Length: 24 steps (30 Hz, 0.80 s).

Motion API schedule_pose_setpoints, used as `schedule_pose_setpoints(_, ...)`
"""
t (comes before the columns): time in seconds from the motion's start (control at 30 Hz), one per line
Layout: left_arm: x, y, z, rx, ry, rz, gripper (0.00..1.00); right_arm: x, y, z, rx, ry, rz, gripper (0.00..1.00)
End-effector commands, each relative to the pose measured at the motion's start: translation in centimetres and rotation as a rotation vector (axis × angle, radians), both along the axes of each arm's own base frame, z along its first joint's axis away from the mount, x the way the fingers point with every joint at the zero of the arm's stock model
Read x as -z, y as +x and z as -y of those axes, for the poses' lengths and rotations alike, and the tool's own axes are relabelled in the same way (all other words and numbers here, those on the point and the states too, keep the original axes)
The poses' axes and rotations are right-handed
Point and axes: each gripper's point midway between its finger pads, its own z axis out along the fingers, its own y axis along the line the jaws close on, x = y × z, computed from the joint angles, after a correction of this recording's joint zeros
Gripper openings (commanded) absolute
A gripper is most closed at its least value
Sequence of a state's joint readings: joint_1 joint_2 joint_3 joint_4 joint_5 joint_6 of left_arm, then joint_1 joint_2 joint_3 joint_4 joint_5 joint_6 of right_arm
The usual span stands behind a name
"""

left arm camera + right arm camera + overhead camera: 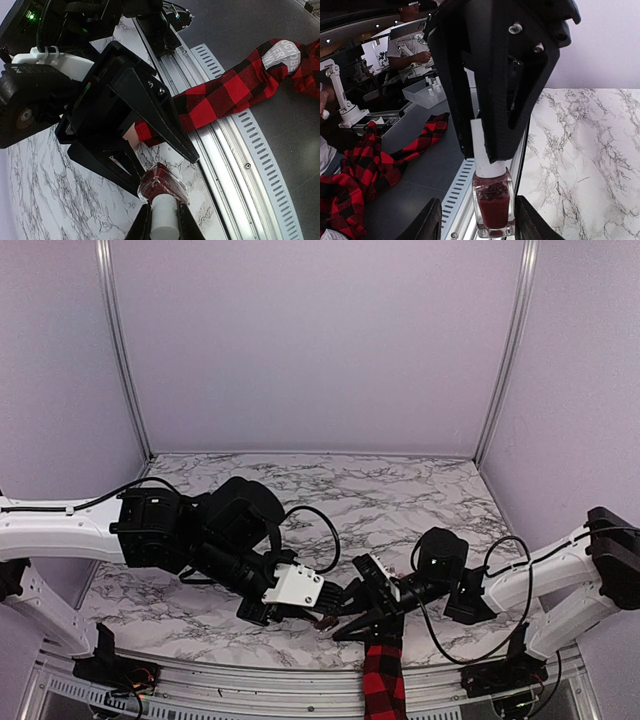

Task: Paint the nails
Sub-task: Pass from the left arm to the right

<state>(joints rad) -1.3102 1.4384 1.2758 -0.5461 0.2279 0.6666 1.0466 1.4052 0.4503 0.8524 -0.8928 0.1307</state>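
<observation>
The left claw (162, 206) was clamped on the white cap (162, 224) of a red polish bottle (493, 207). It held the bottle upright at the near edge of the marble bench (590, 150). The right claw (478, 199) stood partly apart, one finger on each side of the bottle's glass, with a clear gap on one side. The nails could not be seen. Only a sliver of the pale hand (131, 134) showed at the cuff of the plaid sleeve (225, 95), tucked behind the right claw, just beside the bottle.
</observation>
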Motion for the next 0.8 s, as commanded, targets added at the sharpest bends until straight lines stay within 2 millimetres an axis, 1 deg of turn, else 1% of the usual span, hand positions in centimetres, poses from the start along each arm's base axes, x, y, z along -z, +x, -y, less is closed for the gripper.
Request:
schedule_pose_setpoints(0.0,-1.2,0.0,0.3,0.01,-0.06,0.025,0.0,-2.2,-0.6,-0.9,-0.046,0.065,0.031,0.47)
schedule_pose_setpoints(0.2,-1.8,-0.1,0.4,0.008,-0.087,0.024,0.0,-1.8,-0.7,-1.3,-0.047,0.057,0.035,0.4)
schedule_pose_setpoints(0.43,-1.9,-0.2,0.3,0.013,-0.094,0.019,0.0,-1.3,-0.9,-1.5,-0.058,0.042,0.034,0.38)
schedule_pose_setpoints(0.57,-2.0,-0.2,0.4,0.011,-0.097,0.018,0.0,-1.1,-0.6,-1.7,-0.044,0.036,0.031,0.42)
schedule_pose_setpoints(0.77,-1.9,-0.3,0.3,0.013,-0.094,0.012,0.0,-1.1,-0.6,-1.7,-0.043,0.038,0.032,0.36)
